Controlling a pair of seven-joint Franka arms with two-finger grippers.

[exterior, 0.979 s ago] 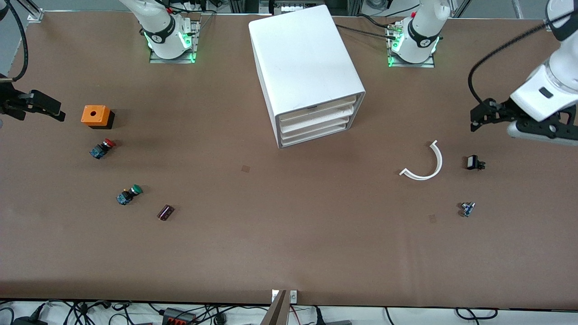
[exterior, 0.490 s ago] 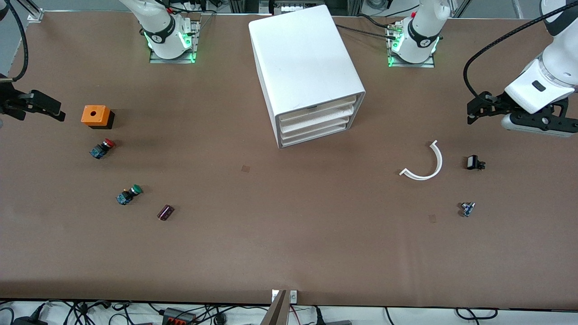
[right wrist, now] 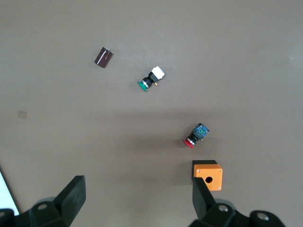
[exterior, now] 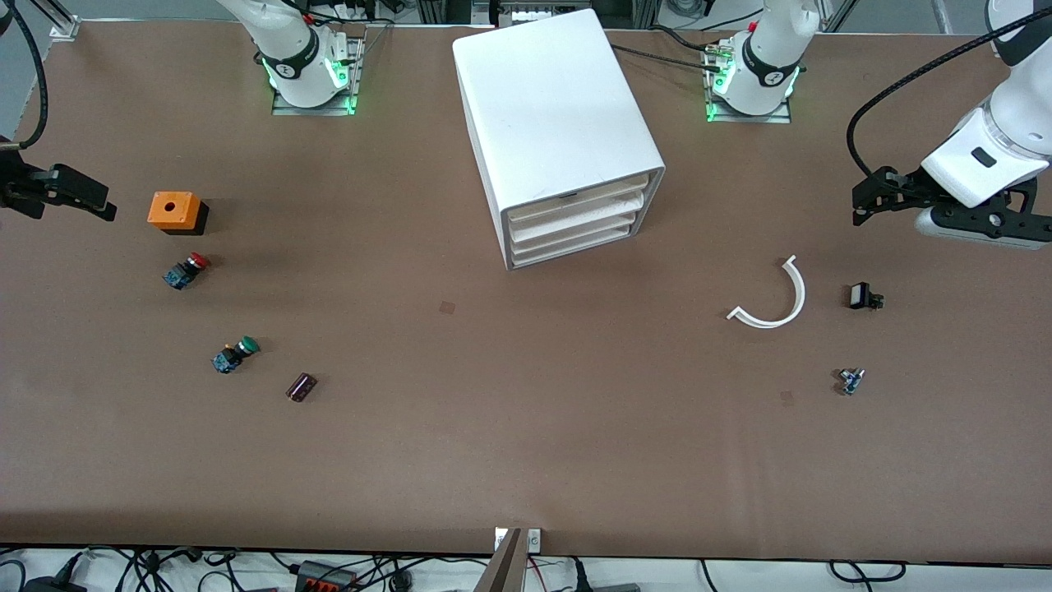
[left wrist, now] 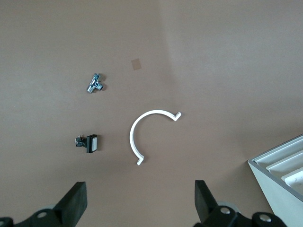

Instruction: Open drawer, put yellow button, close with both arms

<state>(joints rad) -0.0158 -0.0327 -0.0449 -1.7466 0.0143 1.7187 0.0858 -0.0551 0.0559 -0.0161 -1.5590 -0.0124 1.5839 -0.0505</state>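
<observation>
The white cabinet (exterior: 559,123) stands mid-table between the arm bases, and its top drawer (exterior: 575,200) is shut like the three below it. A corner of the cabinet shows in the left wrist view (left wrist: 279,165). No yellow button is in view. My left gripper (exterior: 871,199) hangs open and empty over the table at the left arm's end; its jaws stand wide apart in the left wrist view (left wrist: 140,196). My right gripper (exterior: 82,201) hangs open and empty at the right arm's end, beside the orange box; it also shows in the right wrist view (right wrist: 137,194).
At the right arm's end lie an orange box (exterior: 173,211), a red-capped button (exterior: 186,270), a green-capped button (exterior: 234,354) and a dark cylinder (exterior: 301,386). At the left arm's end lie a white curved piece (exterior: 777,300), a small black part (exterior: 861,296) and a small metal part (exterior: 850,381).
My left gripper has shifted a little toward the bases' edge of the table. The right arm and the objects have not moved.
</observation>
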